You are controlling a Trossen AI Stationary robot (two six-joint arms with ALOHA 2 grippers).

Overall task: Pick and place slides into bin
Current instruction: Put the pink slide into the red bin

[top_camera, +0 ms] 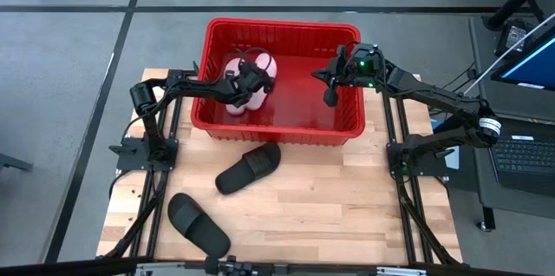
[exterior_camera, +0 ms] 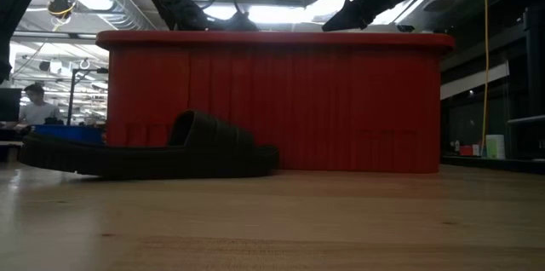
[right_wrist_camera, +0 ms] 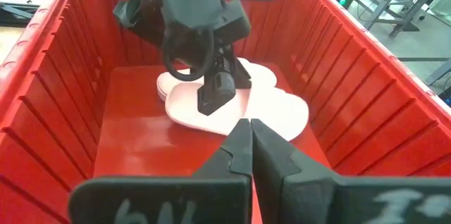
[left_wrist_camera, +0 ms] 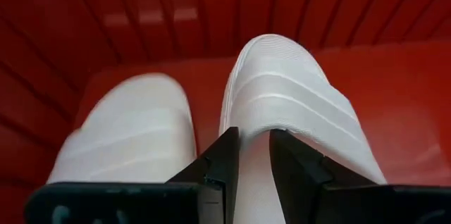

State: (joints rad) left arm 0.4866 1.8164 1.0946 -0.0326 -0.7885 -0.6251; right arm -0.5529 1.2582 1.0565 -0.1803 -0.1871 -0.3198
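Two pale pink slides (left_wrist_camera: pixel 289 90) (left_wrist_camera: pixel 134 139) are side by side low in the red bin (top_camera: pixel 277 128), at its left end. My left gripper (left_wrist_camera: pixel 254 136) reaches down into the bin and is part open at one of them. It also shows in the right wrist view, the left gripper (right_wrist_camera: pixel 215 97) standing on the pink slides (right_wrist_camera: pixel 275 111). My right gripper (top_camera: pixel 329 98) hangs shut over the bin's right half, holding nothing. Two black slides (top_camera: pixel 249 169) (top_camera: pixel 198 224) lie sole-down on the wooden table in front of the bin. My left gripper has its two fingers a little apart at one pink slide's side edge beside the ribbed strap (left_wrist_camera: pixel 254 118). The fingers slant down from the table's left side. The slide looks to be low in the bin; whether it is lifted clear of the floor, I cannot tell.
The bin's tall walls (right_wrist_camera: pixel 56 97) ring my left gripper. The nearer black slide (exterior_camera: pixel 153 152) lies close to the bin's front wall (exterior_camera: pixel 281 100). Bare table shows at the front right. A person sits far off in the room behind.
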